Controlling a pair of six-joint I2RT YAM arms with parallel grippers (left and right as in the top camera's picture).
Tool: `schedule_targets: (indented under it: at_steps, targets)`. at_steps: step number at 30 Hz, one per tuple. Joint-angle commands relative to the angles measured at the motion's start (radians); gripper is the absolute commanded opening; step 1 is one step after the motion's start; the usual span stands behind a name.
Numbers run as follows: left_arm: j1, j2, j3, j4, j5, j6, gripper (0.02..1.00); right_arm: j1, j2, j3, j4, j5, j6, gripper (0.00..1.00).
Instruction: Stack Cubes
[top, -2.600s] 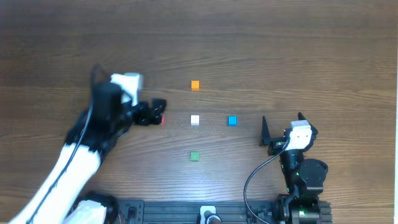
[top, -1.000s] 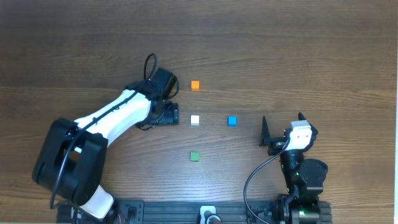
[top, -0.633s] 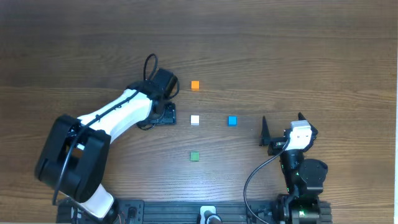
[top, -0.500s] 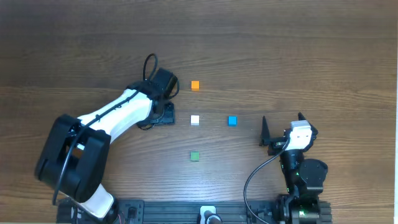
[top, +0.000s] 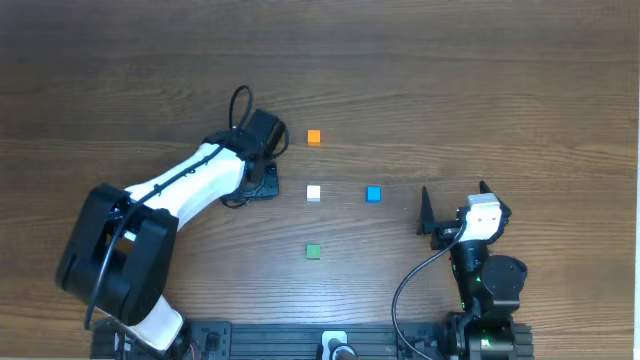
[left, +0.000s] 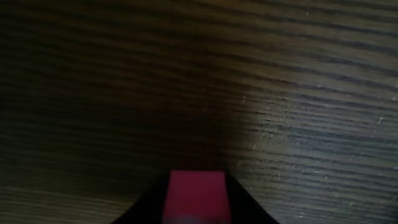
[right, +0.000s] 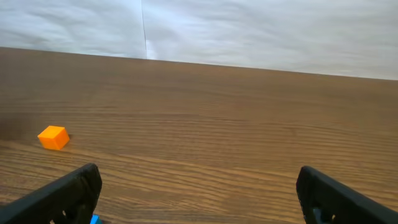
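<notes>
**On the desk's left half: red cube gripped, white cube the nearest base**

**Top view.** The left tool (top: 267, 185) sits just beside the white cube (top: 313, 193). The orange cube (top: 314, 137), blue cube (top: 373, 194) and green cube (top: 313, 252) lie apart from one another on the desk (top: 480, 80). The right tool (top: 452, 205) rests near its base, spread wide and holding nothing. In my judgement the white cube is the likely base. The load should therefore rise above that cube's top face before travelling sideways, or it will shove the cube away. From above, the left tool's own body covers what it carries.

**Left wrist view.** The red cube (left: 197, 194) is pinched between the two dark fingers, close over the wood grain. I cannot tell whether it touches the desk or hangs just clear, because its near end runs off the frame. Squareness to the base cannot be checked here, so lower slowly, keep centred, and release only once the cube is seated.

**Right wrist view.** The orange cube (right: 53, 137) lies well ahead on the desk. A sliver of the blue cube (right: 94, 219) peeks out beside one finger and is mostly cut off.
</notes>
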Motion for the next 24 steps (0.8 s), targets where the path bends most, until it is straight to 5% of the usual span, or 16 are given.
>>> schedule_targets:
  at_steps: [1, 24]
  targets:
    - [-0.004, 0.011, 0.017, 0.009, -0.008, -0.018, 0.226, 0.007, -0.007, -0.006, -0.004, 0.006, -0.005, 0.993]
    - [-0.258, 0.048, 0.345, -0.178, -0.005, -0.261, 0.139, 0.007, -0.007, -0.006, -0.004, 0.006, -0.005, 0.991]
